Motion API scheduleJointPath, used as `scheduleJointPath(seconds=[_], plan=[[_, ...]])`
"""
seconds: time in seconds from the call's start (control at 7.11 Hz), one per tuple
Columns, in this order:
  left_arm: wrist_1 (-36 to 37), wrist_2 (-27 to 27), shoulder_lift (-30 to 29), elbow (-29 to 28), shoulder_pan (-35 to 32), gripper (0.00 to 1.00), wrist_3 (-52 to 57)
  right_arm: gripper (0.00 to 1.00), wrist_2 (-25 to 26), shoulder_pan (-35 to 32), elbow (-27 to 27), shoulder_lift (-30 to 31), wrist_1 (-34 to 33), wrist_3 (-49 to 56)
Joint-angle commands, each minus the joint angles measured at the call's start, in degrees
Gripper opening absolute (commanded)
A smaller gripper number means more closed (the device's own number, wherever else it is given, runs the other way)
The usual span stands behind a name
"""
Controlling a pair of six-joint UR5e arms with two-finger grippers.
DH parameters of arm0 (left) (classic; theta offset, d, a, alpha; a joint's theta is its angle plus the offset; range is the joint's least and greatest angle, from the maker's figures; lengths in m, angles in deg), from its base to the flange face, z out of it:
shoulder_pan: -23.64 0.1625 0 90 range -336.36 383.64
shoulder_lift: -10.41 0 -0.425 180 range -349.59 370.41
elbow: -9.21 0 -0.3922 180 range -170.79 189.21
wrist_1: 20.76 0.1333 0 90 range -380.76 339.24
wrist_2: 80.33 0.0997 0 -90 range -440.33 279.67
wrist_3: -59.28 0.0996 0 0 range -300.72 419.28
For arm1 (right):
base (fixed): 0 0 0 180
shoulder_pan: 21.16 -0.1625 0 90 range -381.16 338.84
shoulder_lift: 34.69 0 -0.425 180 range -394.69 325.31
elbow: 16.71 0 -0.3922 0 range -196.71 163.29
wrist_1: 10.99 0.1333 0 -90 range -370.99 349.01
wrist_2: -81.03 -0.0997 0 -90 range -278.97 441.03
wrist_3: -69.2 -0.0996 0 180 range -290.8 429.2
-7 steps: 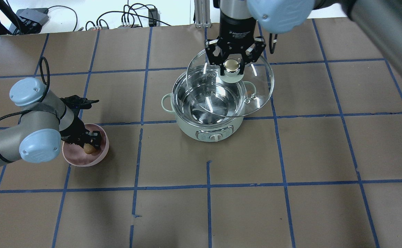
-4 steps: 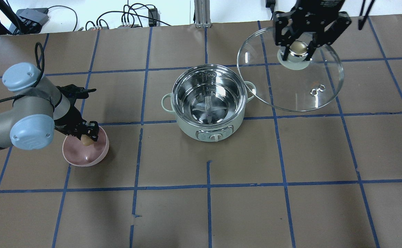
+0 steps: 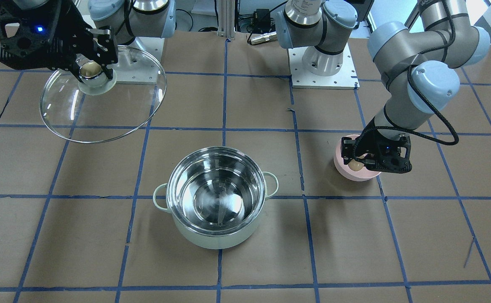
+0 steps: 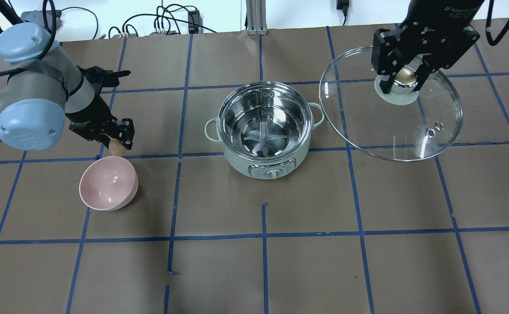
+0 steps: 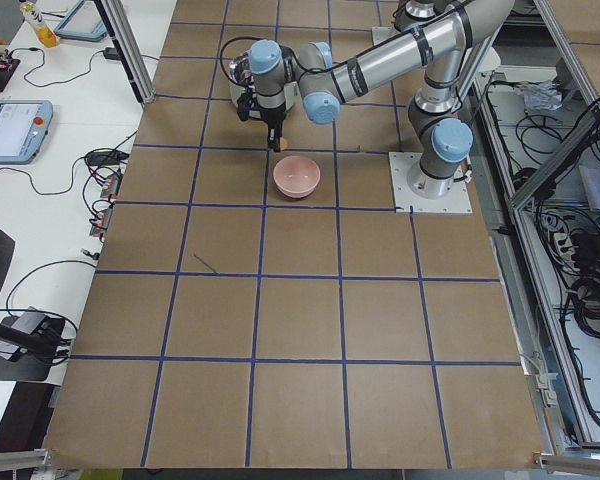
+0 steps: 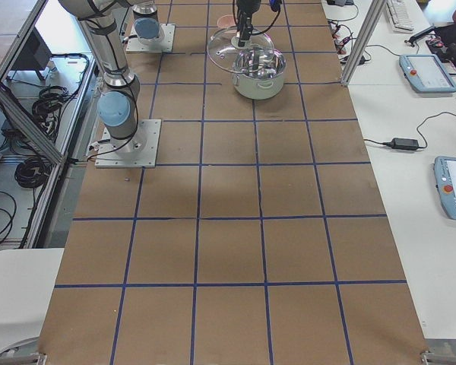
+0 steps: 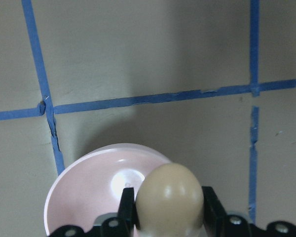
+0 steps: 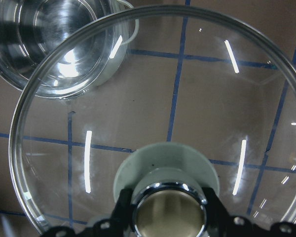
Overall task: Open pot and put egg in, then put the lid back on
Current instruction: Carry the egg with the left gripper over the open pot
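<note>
1. The right pincer point(image 4: 402, 83) is clenched on the knob point(image 8: 167, 210) of the lid point(image 4: 359, 117), holding it aloft at 3 o'clock from the pot point(image 4: 237, 162), so the steel mouth is wide open.
2. The left pincer point(image 4: 117, 144) grasps the egg point(image 7: 170, 195), raised over the 12 o'clock rim of the pink bowl point(image 4: 106, 187), at the pot's 9 o'clock.
3. The pot stands empty mid-table point(image 4: 280, 261); carrying the egg across looks next.

We note a table point(image 4: 311, 274) in brown paper, gridded with blue tape point(image 4: 264, 261). Cables point(image 4: 158, 19) line its far edge. White benches point(image 6: 410, 213) flank it, bearing what may be pendants point(image 6: 423, 74).
</note>
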Motion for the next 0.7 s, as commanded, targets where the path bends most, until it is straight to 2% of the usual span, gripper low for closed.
scheduleJointPath(seconds=[0.0, 0.14, 0.28, 0.42, 0.56], plan=[[-0.9, -3.3, -1.7, -6.7, -7.6, 0.11, -12.1, 0.16, 0.3, 0.2, 0.5, 0.5, 0.2, 1.7], [1.6, -5.6, -3.4, -8.8, -9.7, 0.11, -14.7, 0.15, 0.3, 0.2, 0.5, 0.5, 0.2, 3.0], [4.6, -6.2, -6.1, -10.9, -13.9, 0.11, -19.0, 0.15, 0.5, 0.2, 0.5, 0.5, 0.3, 3.1], [7.8, -6.2, -9.7, -13.7, -18.3, 0.11, -24.3, 0.15, 3.2, 0.2, 0.5, 0.5, 0.3, 3.9], [8.7, -6.2, -13.1, -16.9, -21.2, 0.12, -27.1, 0.15, 3.3, 0.2, 0.5, 0.5, 0.2, 5.5]])
